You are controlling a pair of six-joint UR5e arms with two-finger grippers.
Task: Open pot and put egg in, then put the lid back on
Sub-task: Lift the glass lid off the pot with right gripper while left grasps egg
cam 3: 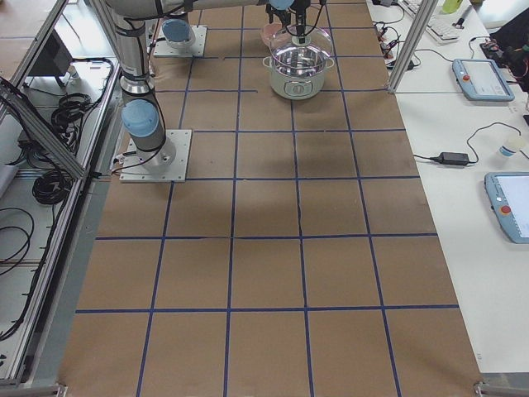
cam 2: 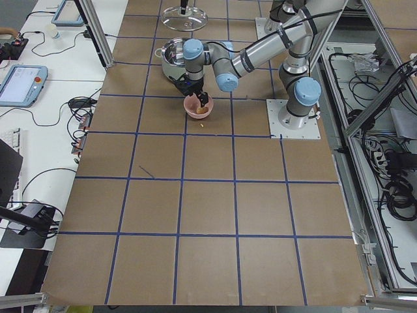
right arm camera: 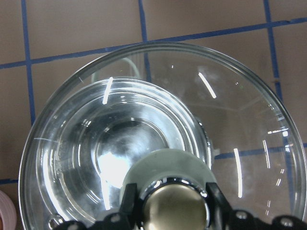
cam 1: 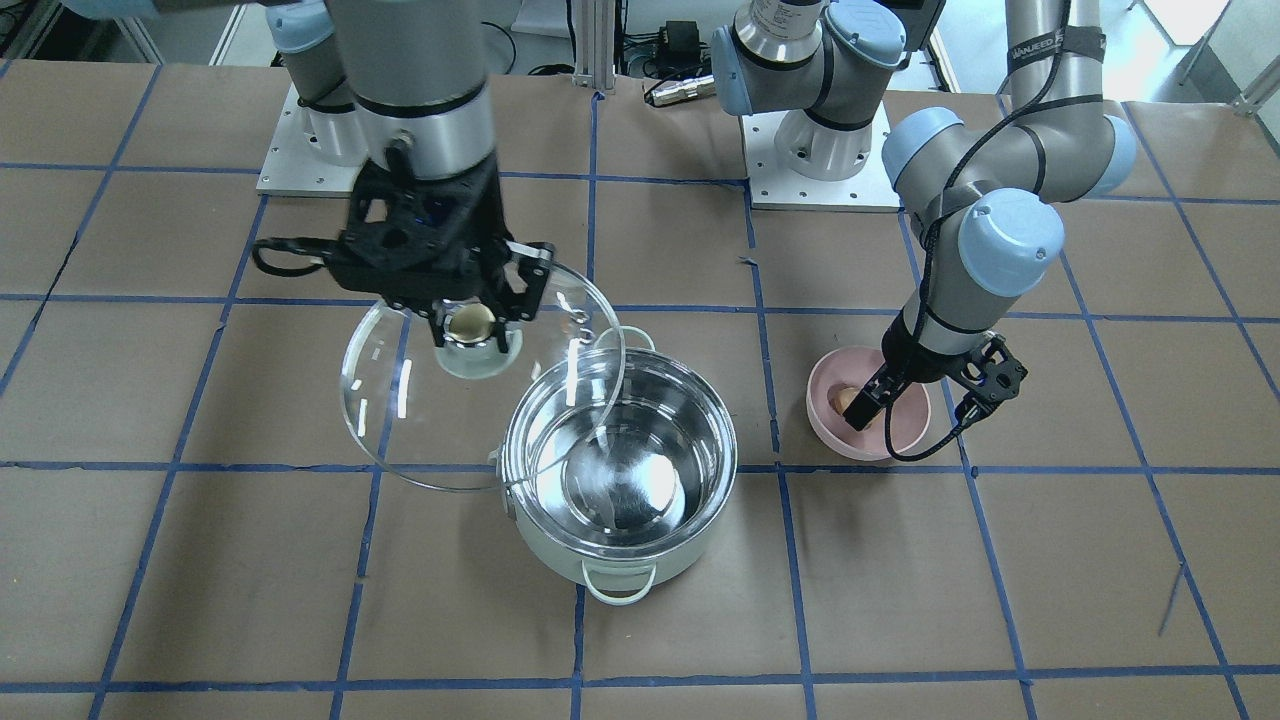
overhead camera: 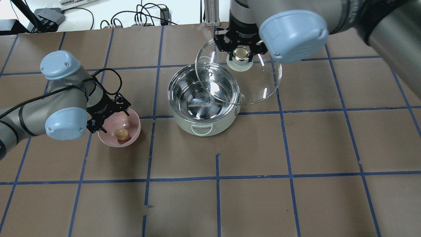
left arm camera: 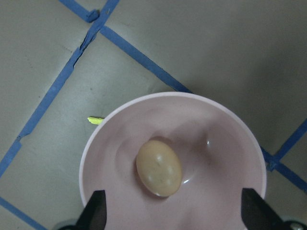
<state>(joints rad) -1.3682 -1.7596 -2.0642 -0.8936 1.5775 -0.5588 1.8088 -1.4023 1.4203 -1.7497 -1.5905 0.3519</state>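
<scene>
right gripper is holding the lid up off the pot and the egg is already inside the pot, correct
Not quite. The egg lies in the pink bowl, not in the pot, whose steel inside is empty in the overhead exterior view. The right gripper does hold the lid lifted off the pot.

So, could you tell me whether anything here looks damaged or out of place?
Only minor things: the blue tape line near the pink bowl is torn, and a yellow-green scrap lies beside it.
</scene>
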